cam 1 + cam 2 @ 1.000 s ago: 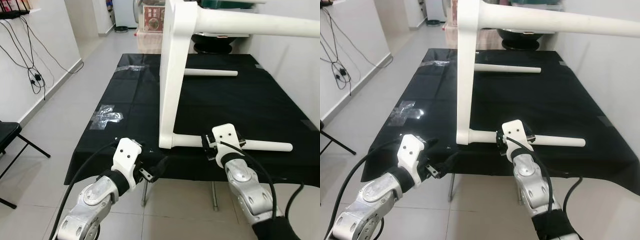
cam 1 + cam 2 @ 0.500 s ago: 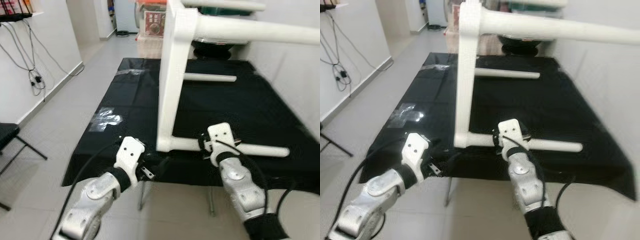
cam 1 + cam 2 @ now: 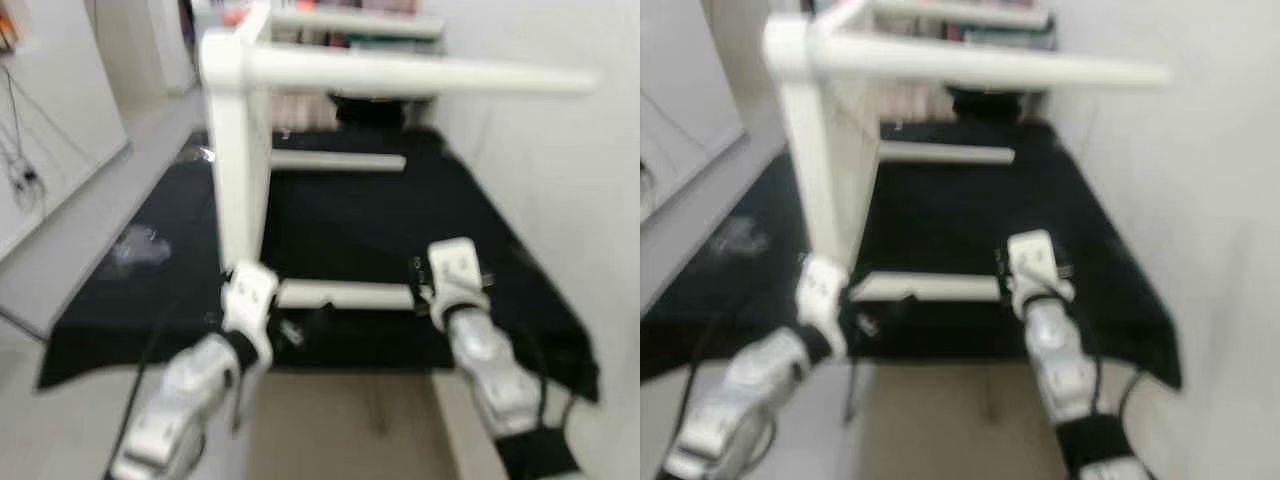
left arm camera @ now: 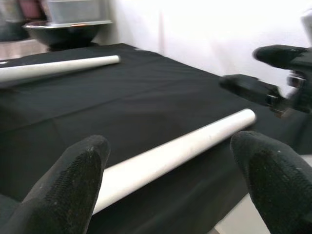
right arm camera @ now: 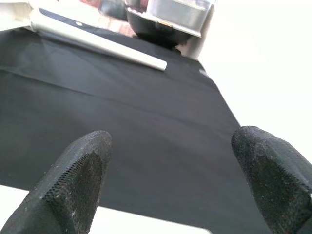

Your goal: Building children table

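A white children's table frame stands on its side on the black-covered table [image 3: 500, 250]: an upright slab [image 3: 240, 150], one leg [image 3: 420, 75] sticking out high up, and a lower leg [image 3: 345, 295] lying just above the cloth. Another white leg [image 3: 335, 160] of the frame lies farther back. My left gripper [image 4: 170, 163] is open around the lower leg [image 4: 175, 153] without touching it, close to the slab. My right gripper [image 5: 173, 163] is open over bare cloth, and it sits at the lower leg's free end [image 3: 425, 290]. The eye views are blurred.
A white wall runs along the right side of the table. A dark bowl-like object [image 4: 63, 31] and boxes stand beyond the far end. Light floor lies on the left and in front. The cloth's near edge [image 3: 330, 355] hangs just under both grippers.
The camera has swung and the picture has blurred. My left gripper rose from the table's front edge to the lower leg. My right gripper now sits at that leg's free end, not midway.
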